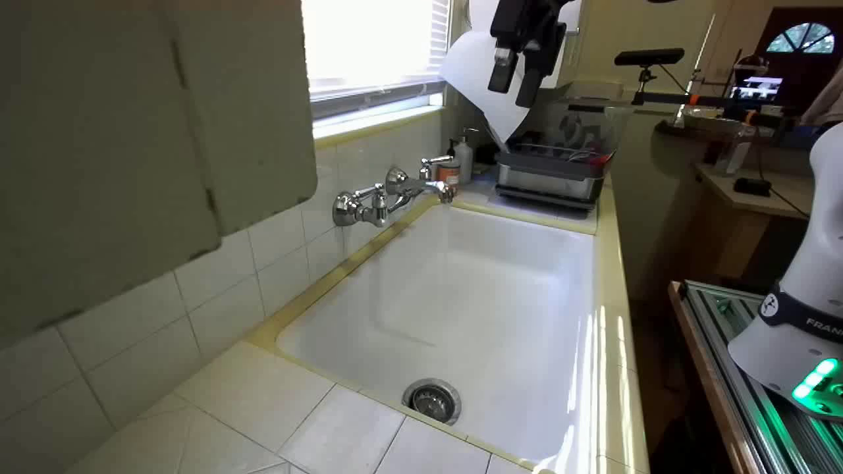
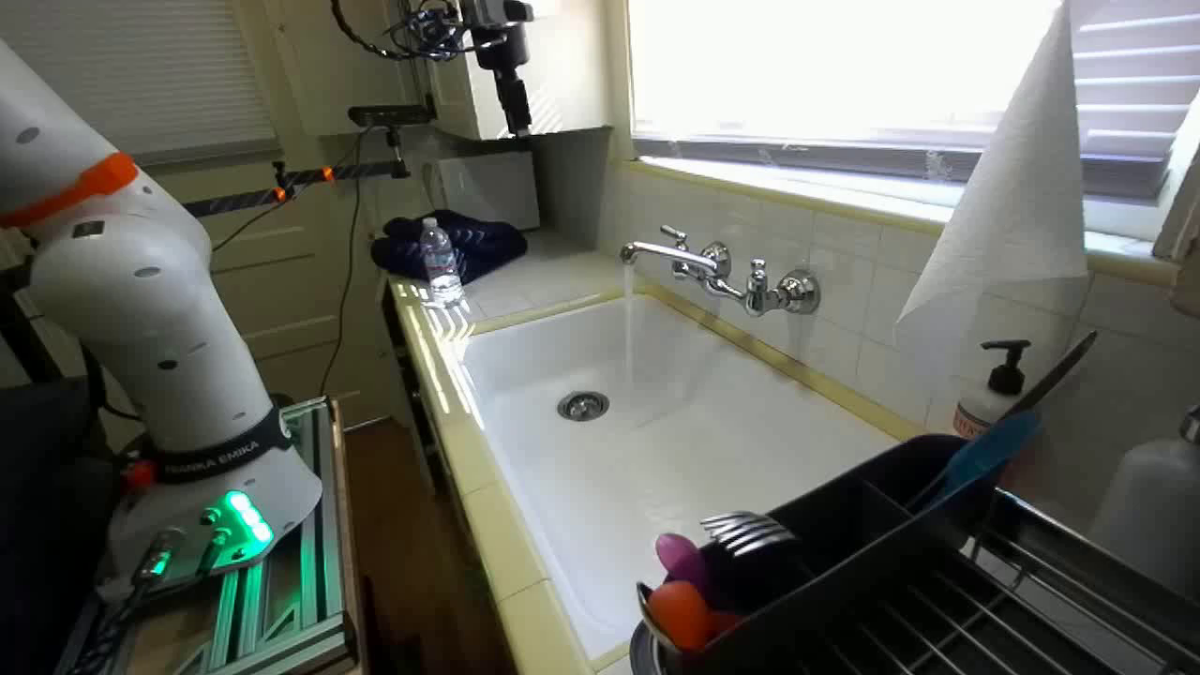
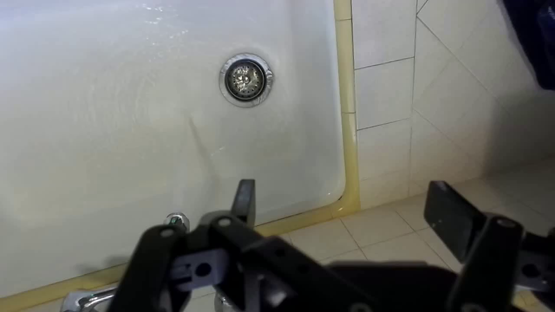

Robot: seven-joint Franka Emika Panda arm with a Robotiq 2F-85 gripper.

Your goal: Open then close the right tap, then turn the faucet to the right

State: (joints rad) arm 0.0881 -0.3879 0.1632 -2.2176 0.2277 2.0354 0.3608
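Observation:
The chrome fixture is wall-mounted behind the white sink. The right tap is a small chrome handle (image 1: 435, 161), on the near end (image 2: 757, 274) in an exterior view. The faucet spout (image 1: 435, 186) juts out from the middle; its tube (image 2: 670, 255) has water running from its tip into the sink. The spout tip (image 3: 177, 220) also shows in the wrist view, left of the fingers. My gripper (image 1: 513, 91) hangs high above the fixture, apart from it, also in an exterior view (image 2: 518, 122). Its fingers are wide apart and empty in the wrist view (image 3: 342, 185).
The white sink (image 1: 494, 283) has a drain (image 3: 245, 80). The twin handle (image 1: 372, 192) is at the fixture's other end. A dish rack (image 1: 550, 178), soap bottle (image 2: 984, 398) and hanging paper towel (image 2: 1008, 178) are at one end; a water bottle (image 2: 441, 262) and dark cloth (image 2: 483, 246) at the other.

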